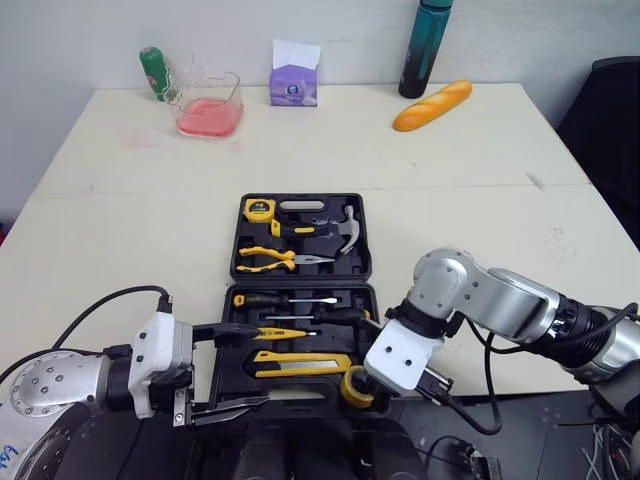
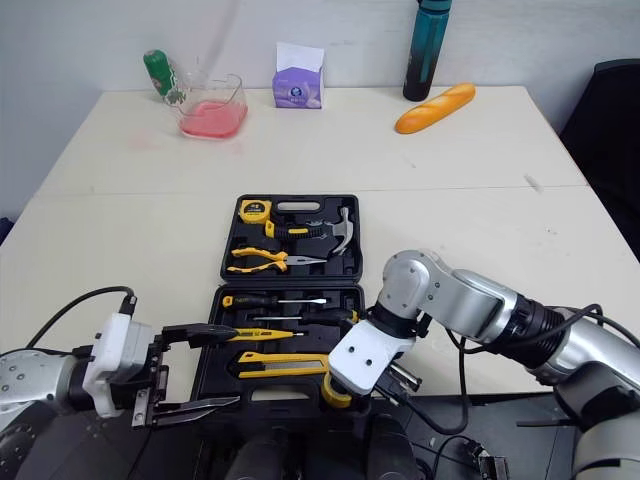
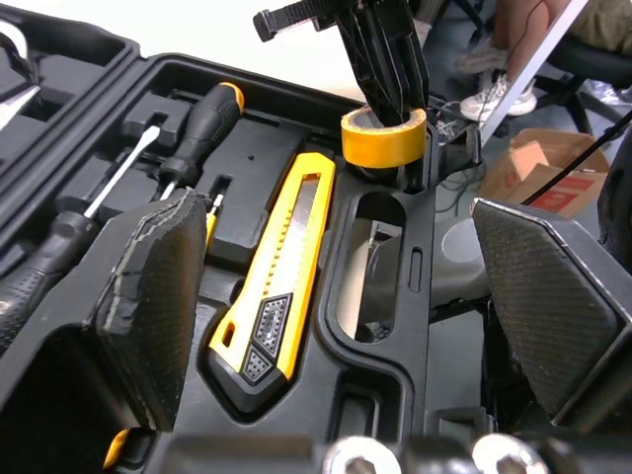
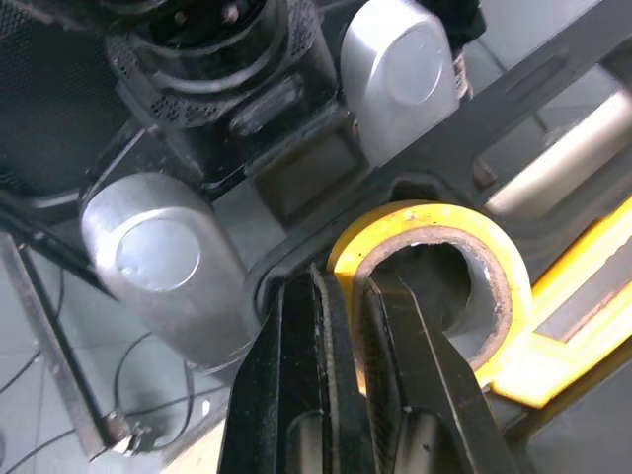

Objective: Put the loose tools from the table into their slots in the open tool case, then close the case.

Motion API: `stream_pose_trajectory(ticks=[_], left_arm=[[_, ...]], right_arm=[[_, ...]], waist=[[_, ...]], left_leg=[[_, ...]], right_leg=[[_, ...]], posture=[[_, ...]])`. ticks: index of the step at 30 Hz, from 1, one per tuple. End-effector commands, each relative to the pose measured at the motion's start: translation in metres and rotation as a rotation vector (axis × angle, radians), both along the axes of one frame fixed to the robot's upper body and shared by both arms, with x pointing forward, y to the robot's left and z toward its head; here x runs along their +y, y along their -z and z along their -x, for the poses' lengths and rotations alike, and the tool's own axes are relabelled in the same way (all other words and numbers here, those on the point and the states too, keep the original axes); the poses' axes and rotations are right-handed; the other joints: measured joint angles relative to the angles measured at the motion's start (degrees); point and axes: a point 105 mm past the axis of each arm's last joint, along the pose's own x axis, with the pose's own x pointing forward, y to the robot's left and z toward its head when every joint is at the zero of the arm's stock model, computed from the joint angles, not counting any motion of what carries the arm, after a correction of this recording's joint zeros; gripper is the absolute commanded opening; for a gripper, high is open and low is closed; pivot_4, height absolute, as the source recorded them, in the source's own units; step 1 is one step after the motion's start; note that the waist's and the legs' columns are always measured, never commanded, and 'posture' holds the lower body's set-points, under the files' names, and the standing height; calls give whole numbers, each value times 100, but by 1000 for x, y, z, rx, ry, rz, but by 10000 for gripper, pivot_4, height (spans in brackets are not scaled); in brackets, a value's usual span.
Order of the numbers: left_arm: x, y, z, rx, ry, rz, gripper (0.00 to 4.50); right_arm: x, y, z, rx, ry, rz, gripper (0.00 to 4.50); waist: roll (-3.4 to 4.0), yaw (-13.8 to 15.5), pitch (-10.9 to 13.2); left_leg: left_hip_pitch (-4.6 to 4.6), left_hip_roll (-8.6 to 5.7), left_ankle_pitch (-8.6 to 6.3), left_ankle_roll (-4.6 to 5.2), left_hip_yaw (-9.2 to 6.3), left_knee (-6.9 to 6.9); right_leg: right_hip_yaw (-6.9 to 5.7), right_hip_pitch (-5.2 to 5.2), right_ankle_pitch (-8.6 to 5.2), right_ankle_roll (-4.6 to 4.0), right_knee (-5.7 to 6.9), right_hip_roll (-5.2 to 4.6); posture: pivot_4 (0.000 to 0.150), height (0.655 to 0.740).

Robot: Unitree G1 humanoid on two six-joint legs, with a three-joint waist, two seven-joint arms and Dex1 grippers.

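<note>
Yellow tape roll [image 3: 383, 138] clamped in right claw [image 4: 348, 286] at tool case [image 1: 236, 232] corner, left claw [image 1: 255, 365] apart

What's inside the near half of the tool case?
Visible: screwdrivers, a yellow utility knife and a tape roll pinched by the right gripper; the slot under the roll is covered.

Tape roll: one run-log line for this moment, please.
right tool shut on tape roll | tape roll at open tool case corner | left tool open

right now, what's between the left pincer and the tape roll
The utility knife in its slot, between left pincer and tape roll; see left wrist view.
</note>
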Motion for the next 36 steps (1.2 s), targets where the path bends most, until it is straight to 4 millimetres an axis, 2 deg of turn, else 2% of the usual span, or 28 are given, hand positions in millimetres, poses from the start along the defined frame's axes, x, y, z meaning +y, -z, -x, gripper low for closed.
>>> stream_pose_trajectory(ticks=[1,16,19,23,31,36], left_arm=[[-1,-5,3,-25,8,-7,45000],[-2,-4,0,-32,5,-14,45000],[-1,-5,0,-31,4,-14,45000],[-1,-5,1,-29,2,-15,45000],[-1,-4,2,-19,5,-12,45000],[0,-6,0,-33,-4,-4,45000]], right_arm=[[-2,-3,2,-4,-43,27,334],[-2,4,-2,0,-10,85,334],[-3,4,1,19,-8,94,12220],[0,-4,5,46,-22,52,32615],[-5,-15,12,88,-30,43,32615],[-13,-27,6,132,54,1,32615]], waist=[[0,0,0],[0,1,0],[0,5,0],[0,1,0],[0,0,0],[-1,1,1]], left_leg=[[0,0,0,-1,0,0],[0,-1,-1,0,0,0],[0,-2,-2,1,-1,0],[0,-2,-3,1,-2,0],[-1,-1,-4,-1,-2,0],[-1,-2,-5,0,-2,0]], right_leg=[[0,0,0,0,0,0],[-1,-1,0,-1,0,-2],[-2,0,-1,-1,0,-6],[-4,0,-1,-1,0,-8],[-4,-1,-1,-2,-2,-15],[-6,-1,-2,-3,-2,-33]], posture=[[1500,7400],[1500,7400],[1500,7400],[1500,7400],[1500,7400],[1500,7400]])
